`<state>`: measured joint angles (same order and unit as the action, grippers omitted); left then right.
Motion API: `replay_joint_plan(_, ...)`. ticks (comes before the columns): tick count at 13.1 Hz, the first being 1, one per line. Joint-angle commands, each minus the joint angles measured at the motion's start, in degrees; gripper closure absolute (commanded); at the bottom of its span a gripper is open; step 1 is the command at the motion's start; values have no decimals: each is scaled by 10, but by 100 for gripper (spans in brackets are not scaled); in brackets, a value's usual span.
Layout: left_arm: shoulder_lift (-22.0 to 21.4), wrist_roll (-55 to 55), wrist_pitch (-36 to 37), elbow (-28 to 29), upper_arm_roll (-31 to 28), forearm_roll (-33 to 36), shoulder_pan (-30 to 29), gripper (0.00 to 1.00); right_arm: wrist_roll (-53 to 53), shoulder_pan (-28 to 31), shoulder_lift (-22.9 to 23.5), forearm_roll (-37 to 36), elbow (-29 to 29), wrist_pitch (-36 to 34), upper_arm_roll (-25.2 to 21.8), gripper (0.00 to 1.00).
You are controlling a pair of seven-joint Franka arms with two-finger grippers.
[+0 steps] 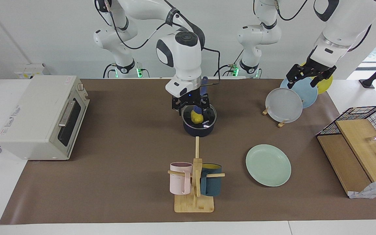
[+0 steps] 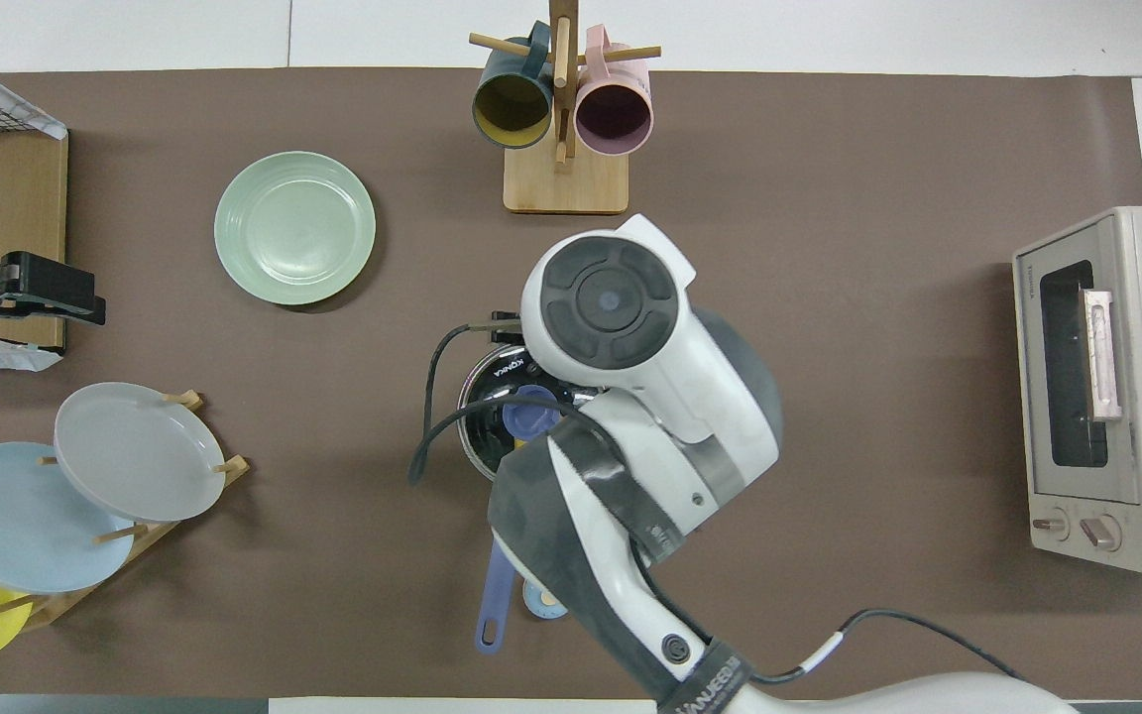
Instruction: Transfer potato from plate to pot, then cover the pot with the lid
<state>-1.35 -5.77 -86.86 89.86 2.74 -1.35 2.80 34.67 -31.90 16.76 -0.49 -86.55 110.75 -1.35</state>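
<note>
At the top of the facing view, nearest the robots, the left gripper [image 1: 306, 77] hangs in the air over the rack of plates [image 1: 284, 105] at the left arm's end of the bench [image 1: 126, 147]. Its jaws are spread and hold nothing, and this arm waits. In the overhead view, a small blue-topped bell [image 2: 543, 600] sits low in the frame, just beside the tip of the pot's blue handle [image 2: 495, 595], which points toward the robots.

In the upper middle of the facing view, the right gripper [image 1: 193, 109] is in the air, well above the pot's height and off to the mug-stand side of the lid's blue knob [image 2: 528, 415]. Its jaws are open and stand apart from the knob. The lid [image 1: 208, 119] lies at the pot's rim, and the potato [image 1: 195, 118] shows yellow through the glass, inside the pot. In the overhead view the arm covers most of the pot, so only part of the lid's metal rim and the knob show.

Farther from the robots, in the lower half of the facing view toward the left arm's end, the plate [image 1: 268, 165] lies flat and bare on the bench, well apart from the pot. Beside it, at the lower middle of the frame, stands a wooden mug stand [image 1: 196, 182] carrying a pink mug [image 1: 180, 182] and a teal mug [image 1: 211, 184]. A toaster oven [image 1: 41, 117] sits at the right arm's end of the bench.
</note>
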Motion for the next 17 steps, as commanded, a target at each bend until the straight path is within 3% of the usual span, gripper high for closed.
replay_joint_plan(1,-16,3,3,16,3,7,-4,0,-118,91,-36,4,26,-66,6,0)
replay_joint_plan(5,-16,2,1,15,3,7,-4,0,-177,190,-133,1,-3,-189,5,0)
replay_joint_plan(8,-16,3,1,16,3,7,-4,0,-280,254,-146,8,-35,-187,5,0)
replay_joint_plan(17,-16,3,2,15,3,8,-4,0,-339,280,-169,-37,-66,-213,14,0)
